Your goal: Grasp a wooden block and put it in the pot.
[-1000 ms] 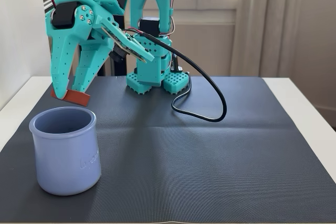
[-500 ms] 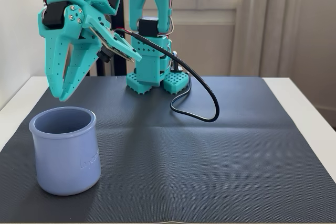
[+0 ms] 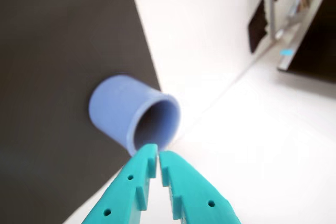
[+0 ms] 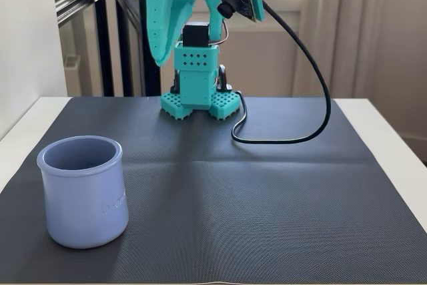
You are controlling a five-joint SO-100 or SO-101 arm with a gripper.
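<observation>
The lavender-blue pot [image 4: 83, 195] stands upright on the black mat at the front left in the fixed view. In the wrist view the pot [image 3: 113, 108] shows with its dark mouth turned toward the camera, and I cannot see what is inside. My teal gripper [image 3: 158, 155] is shut with nothing between its fingers. In the fixed view the gripper [image 4: 159, 58] hangs high over the mat in front of the arm's base. The wooden block shows in neither view.
A black ribbed mat [image 4: 267, 185] covers most of the white table. The arm's teal base [image 4: 199, 88] stands at the mat's back edge. A black cable [image 4: 320, 98] loops from the wrist camera down onto the mat to the right of the base.
</observation>
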